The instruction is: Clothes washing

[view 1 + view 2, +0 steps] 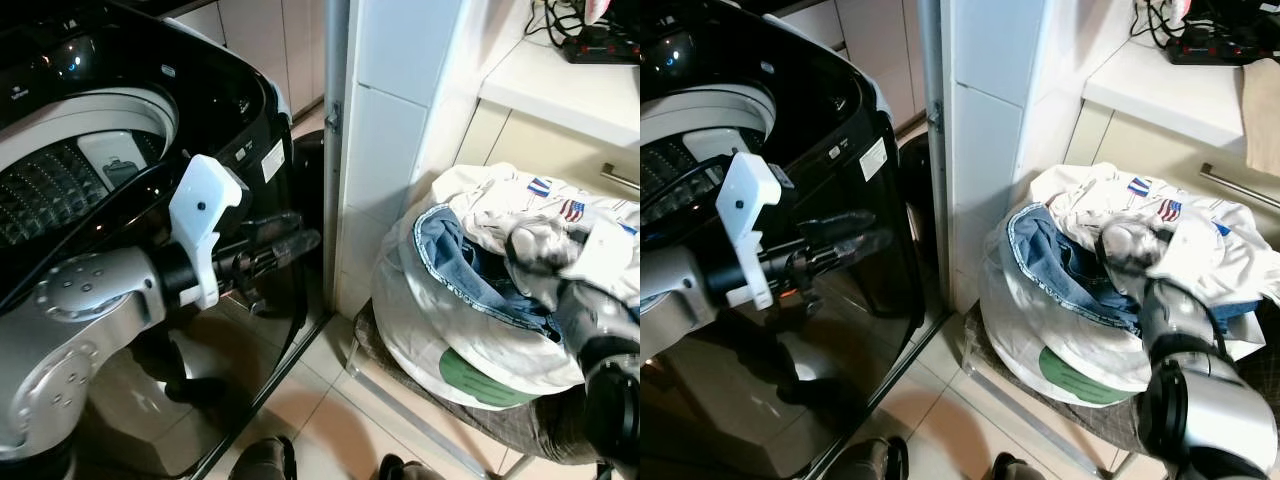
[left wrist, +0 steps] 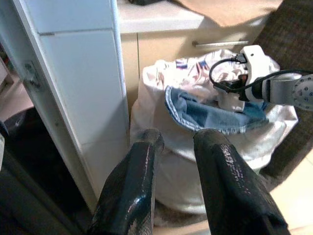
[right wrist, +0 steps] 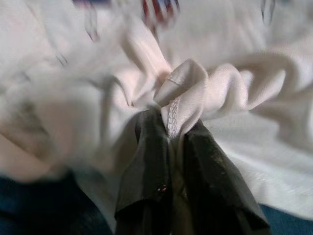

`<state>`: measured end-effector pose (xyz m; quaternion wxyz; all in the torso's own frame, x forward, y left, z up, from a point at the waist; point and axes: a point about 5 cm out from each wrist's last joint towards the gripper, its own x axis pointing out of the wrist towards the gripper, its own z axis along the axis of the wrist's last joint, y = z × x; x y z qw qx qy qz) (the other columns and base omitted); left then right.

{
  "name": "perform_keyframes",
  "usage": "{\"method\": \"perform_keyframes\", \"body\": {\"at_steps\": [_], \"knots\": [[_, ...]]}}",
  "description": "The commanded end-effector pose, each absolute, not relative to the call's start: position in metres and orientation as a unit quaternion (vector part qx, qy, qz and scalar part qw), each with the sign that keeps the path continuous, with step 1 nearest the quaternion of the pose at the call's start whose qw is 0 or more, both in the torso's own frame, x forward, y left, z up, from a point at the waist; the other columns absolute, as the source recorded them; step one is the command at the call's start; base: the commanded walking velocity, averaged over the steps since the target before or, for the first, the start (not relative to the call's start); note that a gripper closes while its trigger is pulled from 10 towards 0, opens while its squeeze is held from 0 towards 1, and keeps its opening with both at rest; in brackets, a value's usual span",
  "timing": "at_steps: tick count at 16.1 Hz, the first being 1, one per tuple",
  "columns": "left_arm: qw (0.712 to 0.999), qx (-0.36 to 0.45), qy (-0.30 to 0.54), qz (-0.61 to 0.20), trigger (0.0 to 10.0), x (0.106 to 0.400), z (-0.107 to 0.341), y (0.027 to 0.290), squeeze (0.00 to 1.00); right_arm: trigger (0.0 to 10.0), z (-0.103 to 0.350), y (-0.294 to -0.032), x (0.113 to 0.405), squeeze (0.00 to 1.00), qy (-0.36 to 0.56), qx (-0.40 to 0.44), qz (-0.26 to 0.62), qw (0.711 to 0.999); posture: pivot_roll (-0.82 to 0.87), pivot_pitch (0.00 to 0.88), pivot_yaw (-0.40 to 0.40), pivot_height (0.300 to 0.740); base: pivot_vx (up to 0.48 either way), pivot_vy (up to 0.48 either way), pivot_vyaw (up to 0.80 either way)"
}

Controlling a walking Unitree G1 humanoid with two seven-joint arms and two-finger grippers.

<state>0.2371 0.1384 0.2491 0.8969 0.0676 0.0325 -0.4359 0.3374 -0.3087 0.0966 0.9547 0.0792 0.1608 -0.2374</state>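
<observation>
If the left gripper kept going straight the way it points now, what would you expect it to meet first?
Probably the white laundry bag. The left gripper points past the white pillar toward the bag's side, below the jeans. Depth is unclear, but nothing seems to lie between.

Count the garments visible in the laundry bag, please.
2: a white garment on top, pinched by the right hand; blue jeans beneath it, toward the washer. More may be hidden below.
</observation>
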Motion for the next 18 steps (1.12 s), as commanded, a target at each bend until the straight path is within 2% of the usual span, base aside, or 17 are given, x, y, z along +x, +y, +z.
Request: {"method": "perform_keyframes", "body": {"at_steps": [1,7,8,12,15,17,18], "knots": [[0.900,0.069,0.023,-0.430,10.0,0.242,0.250,0.136,0.00,0.0,0.110,-0.308,0.345,0.00,0.135,0.067,-0.222,0.963,0.27,0.077,0.016,0.740,0.000,0.000,0.00],[0.923,0.033,-0.027,-0.383,10.0,0.274,0.243,0.125,0.00,0.0,0.161,-0.303,0.368,0.00,0.047,0.062,-0.168,0.983,0.07,0.003,0.011,0.740,0.000,0.000,0.00],[0.931,0.040,-0.038,-0.362,10.0,0.285,0.240,0.125,0.00,0.0,0.177,-0.296,0.373,0.00,0.022,0.054,-0.129,0.990,0.04,0.000,0.012,0.740,0.000,0.000,0.00],[0.926,0.038,-0.067,-0.369,10.0,0.297,0.240,0.109,0.00,0.0,0.227,-0.281,0.369,0.00,-0.057,0.039,-0.067,0.995,-0.05,0.000,0.032,0.740,0.000,0.000,0.00],[0.920,0.025,-0.089,-0.381,10.0,0.306,0.243,0.092,0.00,0.0,0.277,-0.249,0.357,0.00,-0.097,0.077,0.033,0.992,-0.07,0.000,0.045,0.740,0.000,0.000,0.00],[0.921,0.014,-0.101,-0.375,10.0,0.310,0.245,0.087,0.00,0.0,0.297,-0.216,0.344,0.00,-0.092,0.096,0.136,0.982,-0.09,0.000,0.050,0.740,0.000,0.000,0.00],[0.922,0.004,-0.108,-0.372,10.0,0.312,0.246,0.084,0.00,0.0,0.309,-0.194,0.335,0.00,-0.094,0.119,0.208,0.966,-0.09,0.000,0.049,0.740,0.000,0.000,0.00]]}}
